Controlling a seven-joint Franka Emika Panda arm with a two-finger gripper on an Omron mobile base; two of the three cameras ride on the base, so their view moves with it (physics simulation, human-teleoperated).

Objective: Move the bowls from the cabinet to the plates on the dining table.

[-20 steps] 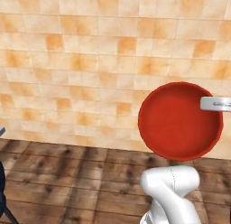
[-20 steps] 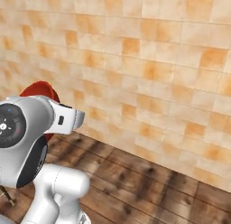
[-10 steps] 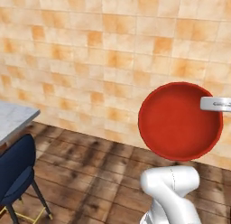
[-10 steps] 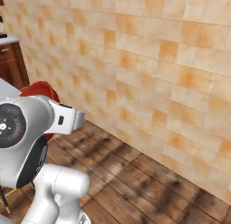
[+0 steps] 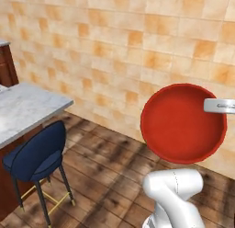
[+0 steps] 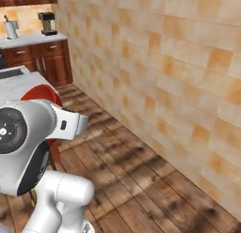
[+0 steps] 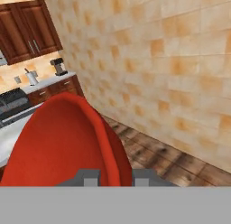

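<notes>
A: What is the gripper (image 7: 115, 175) doing right now?

B: It is pinching the rim of the red bowl (image 5: 182, 122), one finger tip on each side of the wall in the hand view. The bowl (image 7: 67, 142) is being carried tipped up on its edge, with its open side facing the left base camera. From the right base view just a slice of red (image 6: 41, 93) is peeking out behind the arm's white body.

A: So what is changing?

B: Not the grip; the bowl is sitting at the same spot relative to the arm as a second ago. The surroundings are sliding instead. A moment back both base views were looking at tiled wall and wooden floor; now the marble counter (image 5: 27, 107) and a blue stool (image 5: 34, 156) are coming in at the left, and a coffee maker (image 6: 46, 22) on a far worktop is showing at the upper left of the right base view. That means the base is turning or driving, not the things moving.

A: And for the task?

B: I judge it is bringing the bowl toward the dining counter. No plate is visible yet, so the placing step is yet to come. A bowl held by its rim could swing, so the turn wants to be smooth.
</notes>
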